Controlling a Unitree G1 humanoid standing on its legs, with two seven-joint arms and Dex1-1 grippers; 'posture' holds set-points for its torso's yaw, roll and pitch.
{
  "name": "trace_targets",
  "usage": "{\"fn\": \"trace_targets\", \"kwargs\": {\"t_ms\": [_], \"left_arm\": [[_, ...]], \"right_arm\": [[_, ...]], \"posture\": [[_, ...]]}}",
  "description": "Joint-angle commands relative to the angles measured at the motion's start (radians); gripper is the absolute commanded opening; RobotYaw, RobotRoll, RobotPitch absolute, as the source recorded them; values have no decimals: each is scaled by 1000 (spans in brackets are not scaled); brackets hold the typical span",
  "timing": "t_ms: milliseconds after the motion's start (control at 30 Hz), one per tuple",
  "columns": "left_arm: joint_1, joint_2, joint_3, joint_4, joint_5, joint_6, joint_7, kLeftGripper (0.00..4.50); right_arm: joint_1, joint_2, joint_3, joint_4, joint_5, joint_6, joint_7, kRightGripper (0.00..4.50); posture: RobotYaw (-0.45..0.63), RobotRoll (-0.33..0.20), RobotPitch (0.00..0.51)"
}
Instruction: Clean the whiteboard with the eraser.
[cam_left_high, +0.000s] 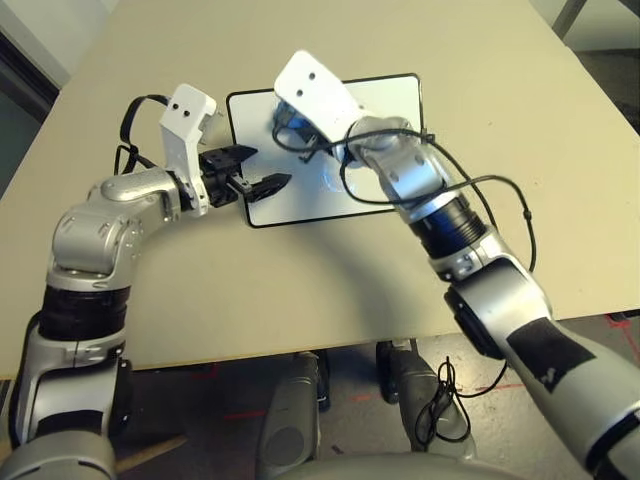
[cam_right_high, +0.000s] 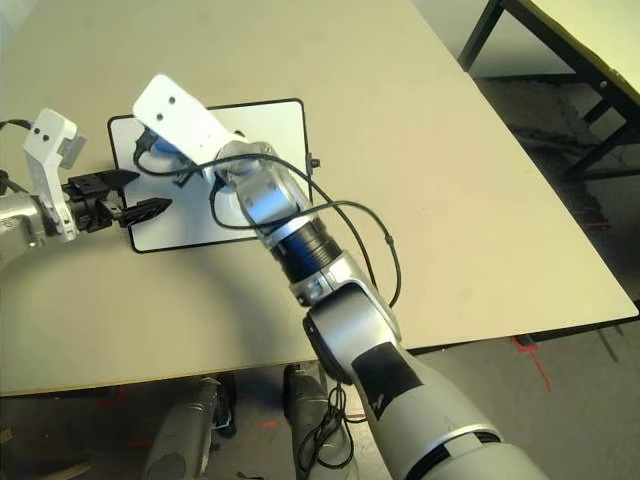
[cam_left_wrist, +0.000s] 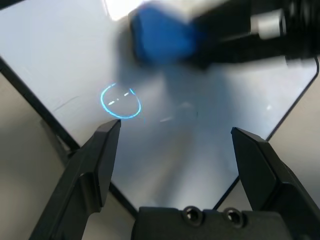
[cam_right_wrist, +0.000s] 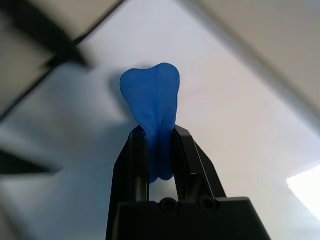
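Head views: pale beige table (cam_left_high: 300, 290) carrying the whiteboard (cam_left_high: 385, 100) at about 12 o'clock; dark floor (cam_right_high: 560, 400) with red marks below, a second table (cam_right_high: 590, 40) at 2 o'clock. Left pincer (cam_left_high: 262, 168) at the board's 9 o'clock edge.

Left wrist view: left pincer's fingers apart over the glossy board — a blue drawn circle (cam_left_wrist: 120, 101) on it.

Right wrist view: right pincer (cam_right_wrist: 160, 137) clamped on the eraser (cam_right_wrist: 152, 100), over the board.
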Motion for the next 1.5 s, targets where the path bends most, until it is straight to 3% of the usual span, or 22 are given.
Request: {"fn": "trace_targets", "kwargs": {"t_ms": [33, 167, 533, 700, 967, 1333, 1500], "left_arm": [[1, 31, 10, 20, 8, -2, -19, 4500], [3, 38, 9, 19, 8, -2, -25, 4500], [15, 17, 1, -3, -2, 10, -24, 4500], [17, 27, 4, -9, -6, 15, -34, 4500], [1, 49, 11, 13, -2, 6, -49, 4500], [-7, 41, 1, 28, 5, -7, -56, 4500], [-7, 40, -1, 27, 6, -7, -60, 4500]], "right_arm": [[60, 2, 66, -56, -6, 81, 29, 589], [55, -1, 65, -63, -6, 98, 27, 589], [-123, -6, -107, 154, 13, -57, -84, 589], [-57, 7, -61, 105, 2, -29, -60, 589], [126, -3, 85, -120, -11, 87, 5, 589], [-59, -6, -91, 108, 12, -64, -105, 589], [-44, 11, -87, 117, 7, -78, -107, 589]], "posture": [[84, 0, 271], [87, 0, 272], [82, 0, 270], [85, 0, 270], [88, 0, 268], [83, 0, 261], [83, 0, 261]]}}
